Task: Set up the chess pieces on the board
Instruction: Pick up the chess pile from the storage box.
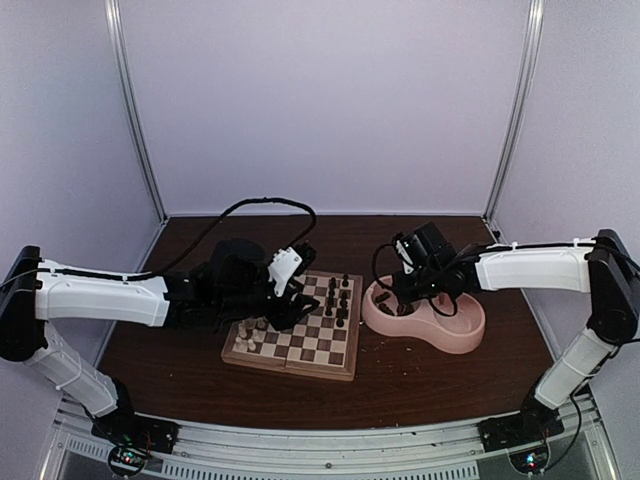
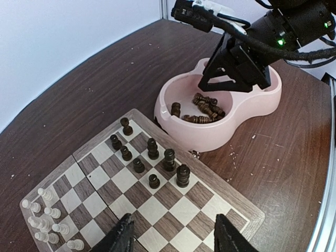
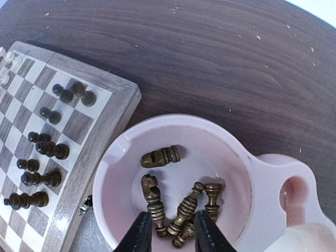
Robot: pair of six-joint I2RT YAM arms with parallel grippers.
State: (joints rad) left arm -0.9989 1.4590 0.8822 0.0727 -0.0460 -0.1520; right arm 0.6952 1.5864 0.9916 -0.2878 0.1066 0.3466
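The board (image 1: 320,350) lies mid-table. Several dark pieces (image 2: 169,159) stand in two rows on its bowl side, and cream pieces (image 2: 50,220) stand at the opposite end. More dark pieces (image 3: 157,197) lie loose in the round well of the pink bowl (image 3: 105,173). My right gripper (image 3: 170,233) hovers above that well. Its jaws stand narrowly open above two or three piled pieces. My left gripper (image 2: 176,236) hovers open over bare squares of the board (image 2: 157,210), holding nothing.
The pink double bowl (image 1: 470,340) sits right of the board, nearly touching its rim. Its smaller second well (image 3: 294,194) holds no pieces that I can see. Pale crumbs speckle the dark table (image 2: 294,157). White walls close in at the back and sides.
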